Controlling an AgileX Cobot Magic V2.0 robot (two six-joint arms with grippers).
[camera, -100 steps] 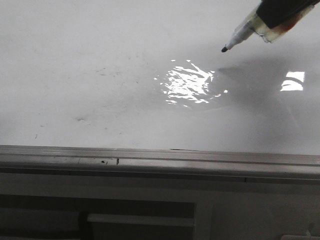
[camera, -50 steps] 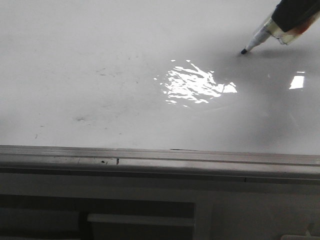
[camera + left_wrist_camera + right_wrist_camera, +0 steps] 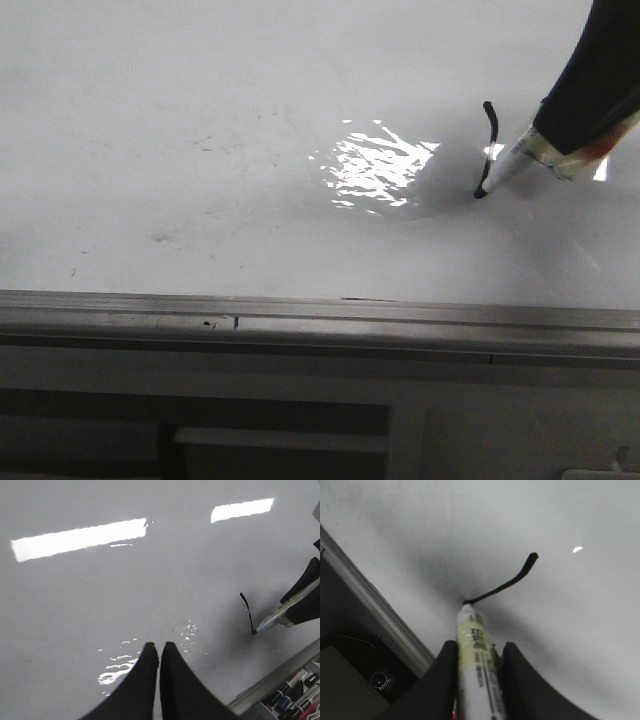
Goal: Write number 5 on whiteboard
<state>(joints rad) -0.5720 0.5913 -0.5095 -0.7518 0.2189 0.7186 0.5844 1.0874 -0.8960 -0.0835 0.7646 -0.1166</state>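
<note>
One short black stroke (image 3: 488, 140) on whiteboard (image 3: 200, 150), near right side: number 5 barely begun. Right gripper (image 3: 479, 655) clamped on marker (image 3: 476, 650), tip touching board. Left gripper (image 3: 159, 652) pressed together, empty, hovering. Next: curve tail, add top bar.

front low, wrists close, sharing stroke (image 3: 488, 140)

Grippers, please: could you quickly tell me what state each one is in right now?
Left gripper: shut, holding nothing.
Right gripper: shut on the marker, tip on the whiteboard.
</note>
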